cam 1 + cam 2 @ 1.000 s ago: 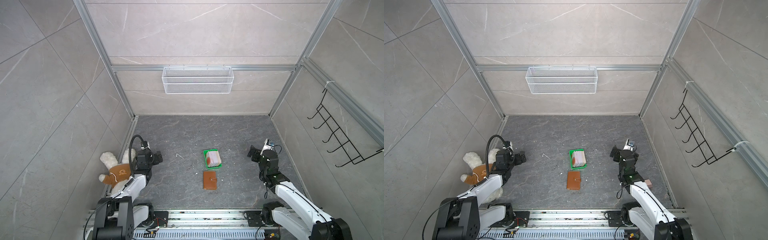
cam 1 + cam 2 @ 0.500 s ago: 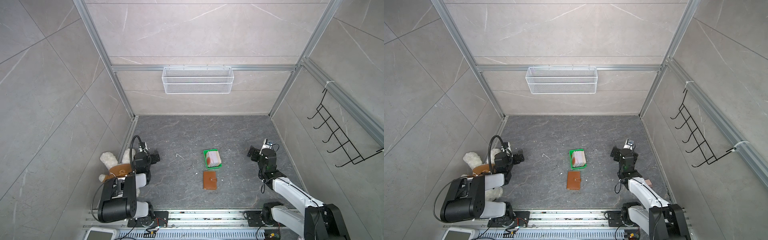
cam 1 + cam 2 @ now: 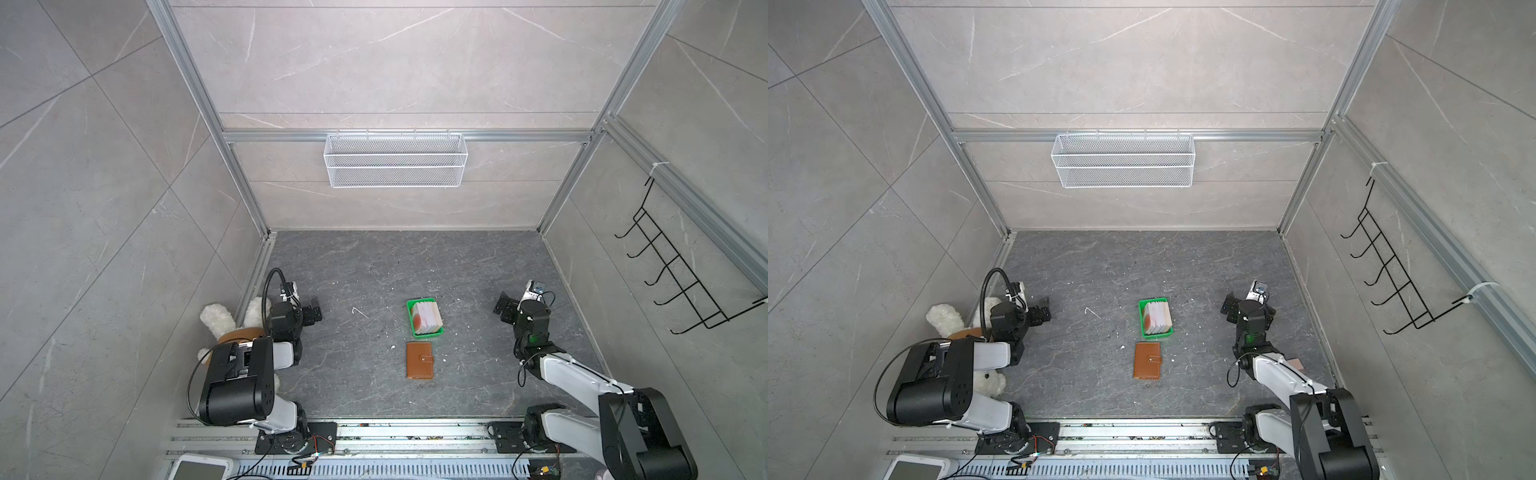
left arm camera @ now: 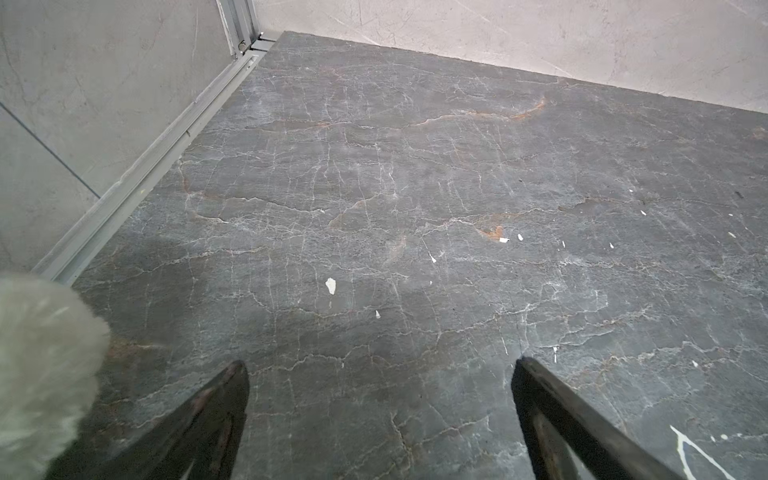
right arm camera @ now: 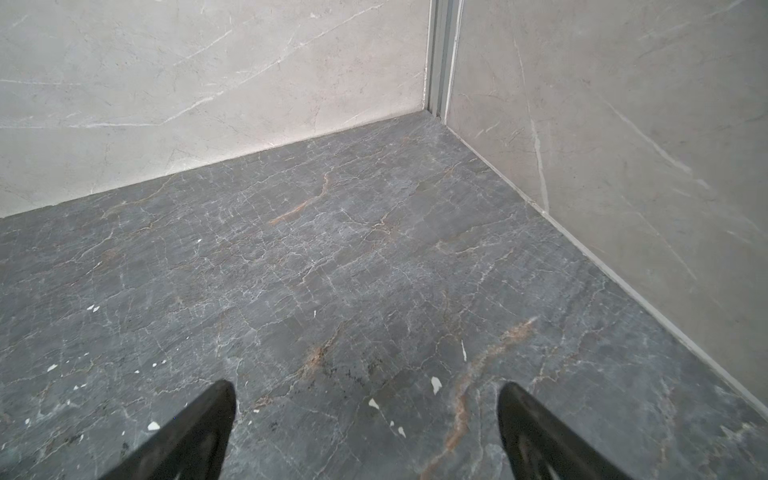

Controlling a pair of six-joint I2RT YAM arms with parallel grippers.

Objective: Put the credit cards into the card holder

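The credit cards (image 3: 427, 316) (image 3: 1158, 317) stand as a pale stack with a red-orange circle in a small green tray (image 3: 410, 308) (image 3: 1142, 309) at mid floor in both top views. Just in front of it lies the card holder (image 3: 420, 360) (image 3: 1147, 360), a closed tan-brown wallet with its snap tab fastened. My left gripper (image 3: 313, 312) (image 3: 1043, 312) (image 4: 380, 365) is open at the left side, empty, far from both. My right gripper (image 3: 503, 308) (image 3: 1229, 306) (image 5: 366, 388) is open at the right side, empty. Both wrist views show only bare floor between the fingers.
A white and brown plush toy (image 3: 216, 318) (image 3: 944, 318) (image 4: 39, 353) lies against the left wall beside the left arm. A white wire basket (image 3: 395, 160) hangs on the back wall, black hooks (image 3: 681, 278) on the right wall. Small white specks dot the dark stone floor (image 3: 374, 270).
Both arms have folded back toward their bases, the elbows now raised at the front; the grippers stay open near the side walls. Cards and card holder have not moved.
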